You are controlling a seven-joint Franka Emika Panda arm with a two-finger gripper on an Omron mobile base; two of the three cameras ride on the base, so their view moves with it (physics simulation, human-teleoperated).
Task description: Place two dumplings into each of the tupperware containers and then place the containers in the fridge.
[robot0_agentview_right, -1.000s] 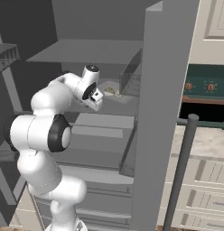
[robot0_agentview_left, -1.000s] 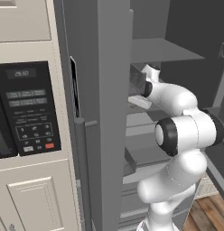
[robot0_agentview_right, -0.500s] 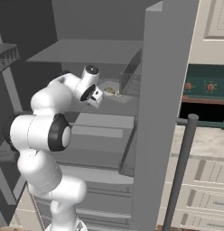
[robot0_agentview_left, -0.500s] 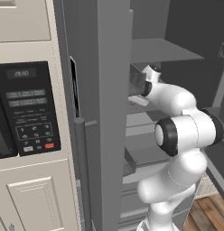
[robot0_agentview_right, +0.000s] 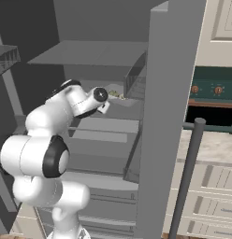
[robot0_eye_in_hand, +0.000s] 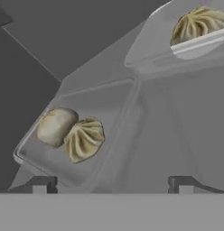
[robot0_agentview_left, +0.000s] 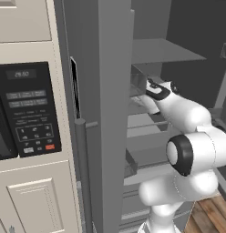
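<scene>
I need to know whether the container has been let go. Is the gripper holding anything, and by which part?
Nothing is held. The gripper is open, its tips standing wide apart, and the tupperware container with two dumplings lies on the fridge shelf beyond them.

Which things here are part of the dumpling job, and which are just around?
Part of the job:
- near tupperware container holding two dumplings
- second tupperware container with a dumpling
- fridge, door open
- gripper, jaws open

Just around:
- microwave
- oven
</scene>
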